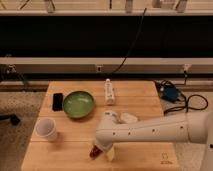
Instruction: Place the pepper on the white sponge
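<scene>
Glossy pepper (93,152) by claw (100,149); wooden table (145,102)

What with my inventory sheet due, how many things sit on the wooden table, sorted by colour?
White: 3 (cup, bottle, white sponge)
Green: 1 (bowl)
Black: 1 (flat device)
Red: 1 (pepper, right at the gripper, in front of the sponge)
Total: 6

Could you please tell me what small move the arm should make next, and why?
Probably closing the fingers further, to get a grip on the pepper. The gripper sits right at the pepper near the front edge of the table, while the white sponge lies farther back, to the right in the picture. Whether the pepper is gripped cannot be told.
</scene>
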Controlling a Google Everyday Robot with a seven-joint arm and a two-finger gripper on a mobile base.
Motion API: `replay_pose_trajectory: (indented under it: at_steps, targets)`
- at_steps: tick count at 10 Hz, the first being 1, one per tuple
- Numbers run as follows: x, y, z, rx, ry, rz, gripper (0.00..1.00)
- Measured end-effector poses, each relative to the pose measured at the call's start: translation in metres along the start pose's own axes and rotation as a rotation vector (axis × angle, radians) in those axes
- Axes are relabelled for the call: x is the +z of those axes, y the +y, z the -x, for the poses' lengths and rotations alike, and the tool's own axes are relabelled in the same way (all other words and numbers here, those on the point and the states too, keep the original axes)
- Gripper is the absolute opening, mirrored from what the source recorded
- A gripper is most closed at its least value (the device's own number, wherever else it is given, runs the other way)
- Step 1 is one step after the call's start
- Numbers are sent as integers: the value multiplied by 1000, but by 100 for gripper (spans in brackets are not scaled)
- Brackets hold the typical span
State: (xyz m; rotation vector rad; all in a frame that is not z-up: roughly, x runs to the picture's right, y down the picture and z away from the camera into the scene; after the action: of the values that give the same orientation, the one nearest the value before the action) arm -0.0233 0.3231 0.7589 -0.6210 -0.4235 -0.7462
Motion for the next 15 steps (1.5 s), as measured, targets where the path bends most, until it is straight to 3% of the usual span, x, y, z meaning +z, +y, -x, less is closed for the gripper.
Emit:
replay_pose_trajectory:
  at_steps: [4, 6, 8, 15]
  targets:
    - [-7, 0, 0, -1, 1, 0, 36]
    - [-4, -1, 1, 4, 6, 4, 17]
    - [-4, -3, 2, 4, 10, 4, 6]
    - [-19, -12, 0, 11, 34, 11, 6]
